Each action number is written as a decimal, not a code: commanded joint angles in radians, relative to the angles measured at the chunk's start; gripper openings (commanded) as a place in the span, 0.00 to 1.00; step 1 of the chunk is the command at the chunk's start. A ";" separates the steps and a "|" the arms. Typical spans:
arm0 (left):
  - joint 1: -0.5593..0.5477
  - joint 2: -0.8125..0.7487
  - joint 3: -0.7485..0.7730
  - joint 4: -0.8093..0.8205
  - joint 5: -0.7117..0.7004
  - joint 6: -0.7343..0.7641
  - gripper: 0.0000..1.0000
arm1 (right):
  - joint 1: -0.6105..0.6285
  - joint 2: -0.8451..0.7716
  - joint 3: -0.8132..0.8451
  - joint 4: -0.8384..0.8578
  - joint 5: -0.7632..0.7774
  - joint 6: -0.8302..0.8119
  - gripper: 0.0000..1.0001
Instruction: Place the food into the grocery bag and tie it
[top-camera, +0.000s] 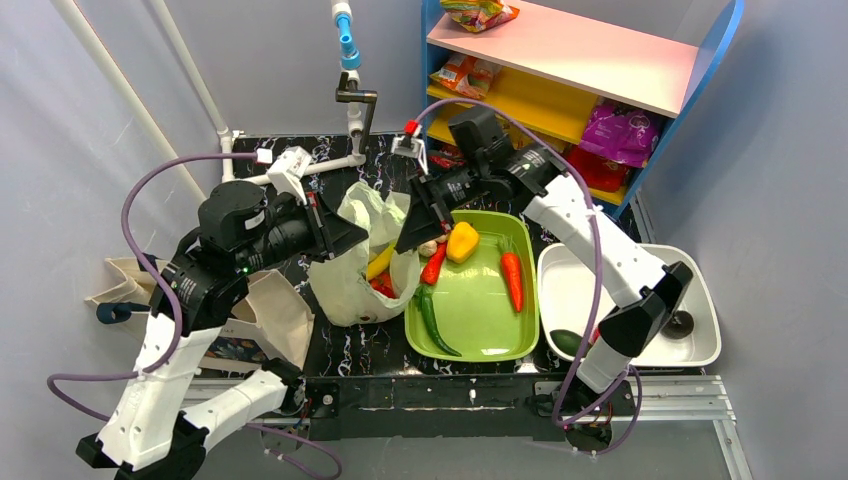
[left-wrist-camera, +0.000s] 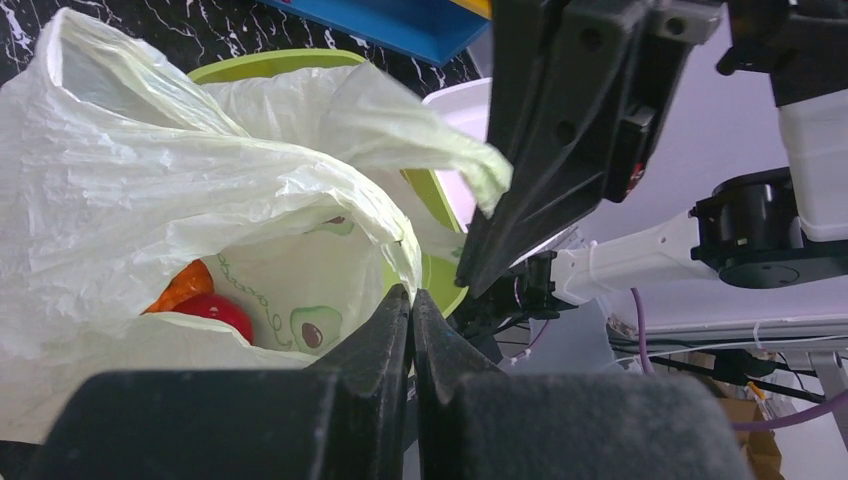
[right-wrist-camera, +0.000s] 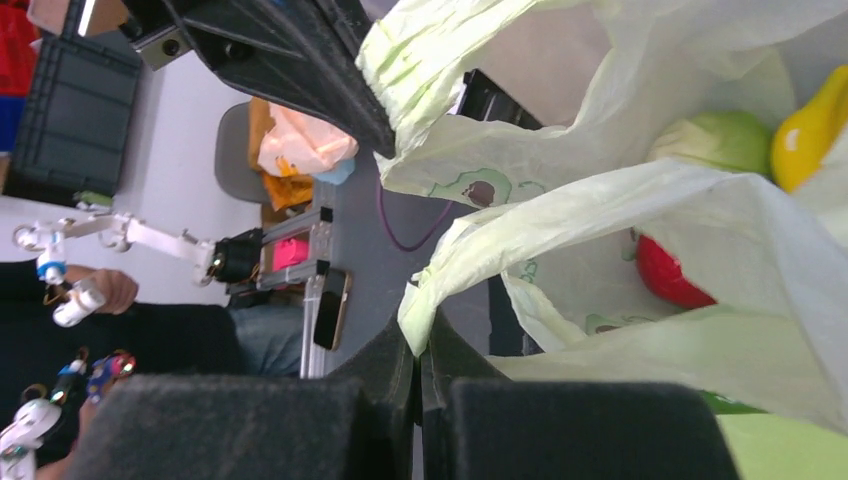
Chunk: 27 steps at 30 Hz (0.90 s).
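1. At the near left, a tote (top-camera: 275, 318) lies slumped beside the left arm, apart from the work.
2. In the near centre sits a green tray (top-camera: 480, 335). A carrot (top-camera: 512, 280) and a yellow pepper (top-camera: 461, 241) lie in it with other produce, so the loading is judged unfinished.
3. Just left of the tray, touching it, the bag (top-camera: 350, 285) stands on the table. A tomato (right-wrist-camera: 668, 275), a cabbage (right-wrist-camera: 715, 140) and a banana (top-camera: 380, 262) are seen inside.
4. The bag's left rim is pinched by the left gripper (left-wrist-camera: 410, 300), its jaws pressed together on the thin film. The opposite rim is clamped the same way by the right gripper (right-wrist-camera: 418, 335). The two sides are held up and apart, probably to keep the soft mouth from collapsing. Whether the handles are being readied for tying cannot be told.
5. Farthest back, packets (top-camera: 620, 130) are stored on a shelf (top-camera: 570, 50).
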 joint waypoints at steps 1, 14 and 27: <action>-0.005 -0.031 -0.026 -0.010 0.002 -0.023 0.00 | 0.042 0.037 0.013 -0.014 -0.088 -0.017 0.01; -0.005 -0.052 -0.004 -0.036 0.035 -0.030 0.03 | 0.131 0.107 0.023 0.027 -0.164 0.003 0.01; -0.005 -0.079 -0.005 -0.119 0.135 0.013 0.19 | 0.156 0.150 0.045 0.057 -0.167 0.026 0.01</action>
